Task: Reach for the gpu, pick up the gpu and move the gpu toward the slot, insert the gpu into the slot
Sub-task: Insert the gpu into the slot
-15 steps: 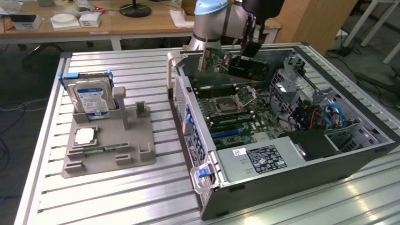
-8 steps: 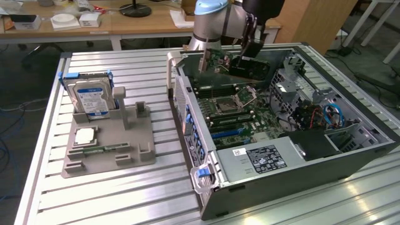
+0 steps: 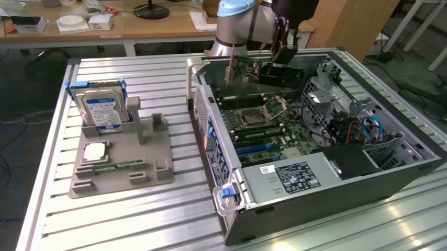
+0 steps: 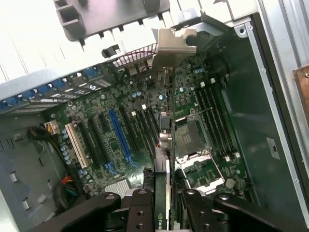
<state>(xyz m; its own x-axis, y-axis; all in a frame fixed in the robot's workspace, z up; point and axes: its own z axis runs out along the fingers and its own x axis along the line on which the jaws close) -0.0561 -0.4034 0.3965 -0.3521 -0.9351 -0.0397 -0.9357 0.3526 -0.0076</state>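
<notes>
My gripper (image 3: 281,58) hangs over the far end of the open computer case (image 3: 335,172), shut on the gpu (image 3: 262,73). The card is held on edge above the green motherboard (image 3: 279,130), its pale metal bracket (image 3: 228,68) toward the case's rear wall. In the wrist view the gpu (image 4: 164,145) appears edge-on between my gripper's (image 4: 164,210) black fingers (image 4: 140,208), with the bracket (image 4: 174,43) at its far end. The long blue slot (image 4: 119,135) lies on the board to one side of the card, apart from it. In the exterior view the slot (image 3: 255,149) sits near the power supply.
The square silver processor socket (image 3: 255,116) lies below the held card. A power supply (image 3: 293,175) and drive cage (image 3: 335,104) crowd the case. On the exterior view's left, a grey fixture (image 3: 122,162) holds a hard drive (image 3: 104,107), a processor (image 3: 94,152) and a memory stick (image 3: 112,167).
</notes>
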